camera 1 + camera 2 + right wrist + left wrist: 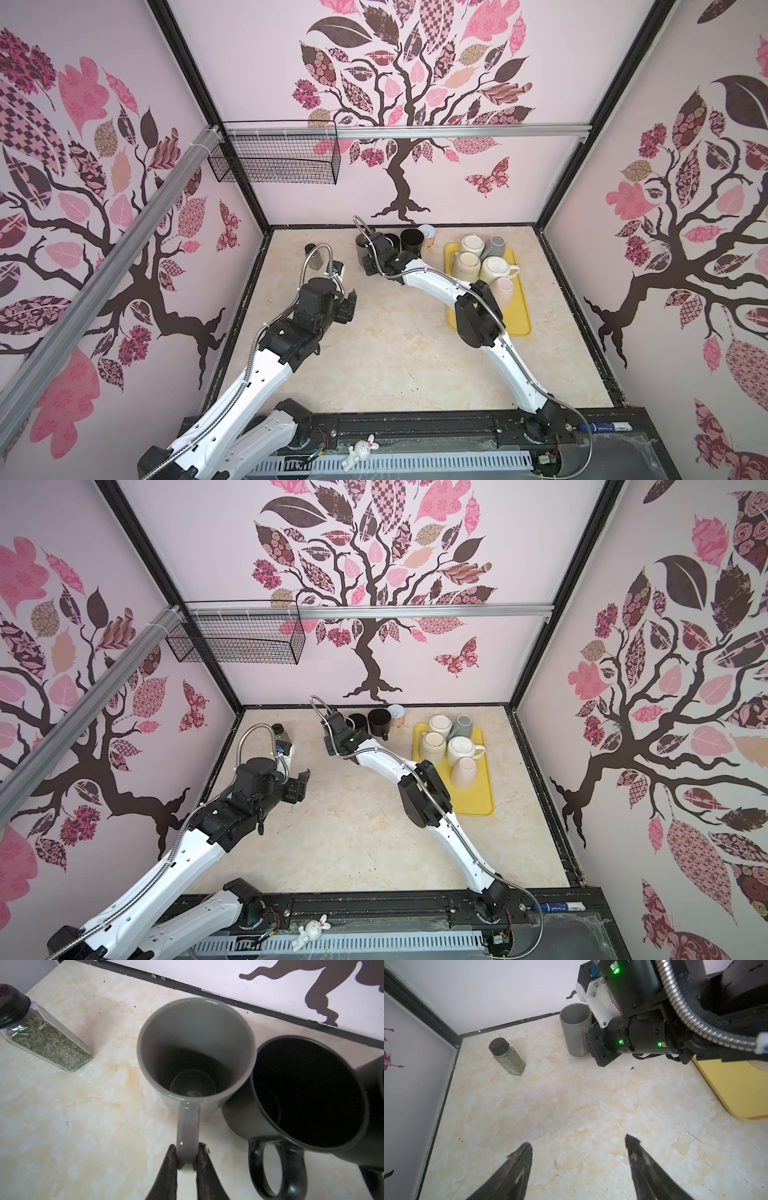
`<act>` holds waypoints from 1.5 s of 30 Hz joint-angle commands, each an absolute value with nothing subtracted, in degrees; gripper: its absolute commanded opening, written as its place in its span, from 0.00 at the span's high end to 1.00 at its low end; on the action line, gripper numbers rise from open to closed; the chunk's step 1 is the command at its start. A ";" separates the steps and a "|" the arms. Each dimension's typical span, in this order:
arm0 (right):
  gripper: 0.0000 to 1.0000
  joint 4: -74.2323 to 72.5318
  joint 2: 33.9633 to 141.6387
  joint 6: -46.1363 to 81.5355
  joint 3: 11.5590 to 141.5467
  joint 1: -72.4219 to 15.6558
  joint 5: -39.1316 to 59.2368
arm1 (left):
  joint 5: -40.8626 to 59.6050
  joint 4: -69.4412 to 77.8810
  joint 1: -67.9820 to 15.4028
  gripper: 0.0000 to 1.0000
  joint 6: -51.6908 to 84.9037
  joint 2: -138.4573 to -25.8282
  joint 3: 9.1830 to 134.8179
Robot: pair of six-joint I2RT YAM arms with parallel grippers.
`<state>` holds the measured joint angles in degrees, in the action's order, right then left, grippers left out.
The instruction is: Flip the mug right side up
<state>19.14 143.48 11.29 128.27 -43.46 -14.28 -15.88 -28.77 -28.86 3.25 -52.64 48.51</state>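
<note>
Table (pixel 395 353): beige, marbled.
Walls (pixel 415 62): pale, printed with pink-and-brown trees; a wire basket (pixel 276 160) is hung up high.
Left gripper (pixel 579 1141): spread, held left of the tray (pixel 515 324).
Mug (pixel 196 1053): grey, glossy, upright, seen left of the tray; its handle (pixel 188 1126) is pinched by the right gripper (pixel 187 1147).
Tray mugs (pixel 496 269): five.
Black mugs (pixel 412 246): two, between mug and tray.
Patterned mug (pixel 427 237): one.
Jar (pixel 508 1057): one, farthest left of the tray.
</note>
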 commanded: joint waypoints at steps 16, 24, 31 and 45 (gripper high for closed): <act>0.57 20.24 128.67 11.95 122.55 -43.85 -10.55 | -13.97 -26.82 -26.60 0.26 4.43 -53.07 46.80; 0.54 15.57 112.17 15.88 102.55 -38.91 -3.60 | -6.09 -25.41 -26.68 0.34 6.14 -54.43 47.47; 0.50 14.33 94.30 18.26 81.08 -24.47 -0.98 | -2.71 -22.50 -33.28 0.45 11.46 -61.48 50.72; 0.46 10.37 88.43 23.89 62.50 10.64 11.89 | -0.86 -21.24 -51.83 0.46 15.15 -84.51 64.22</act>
<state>13.23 87.31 22.37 60.73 10.50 7.77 -2.37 -21.23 -51.11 13.78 -83.24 60.07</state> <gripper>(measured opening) 0.541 0.544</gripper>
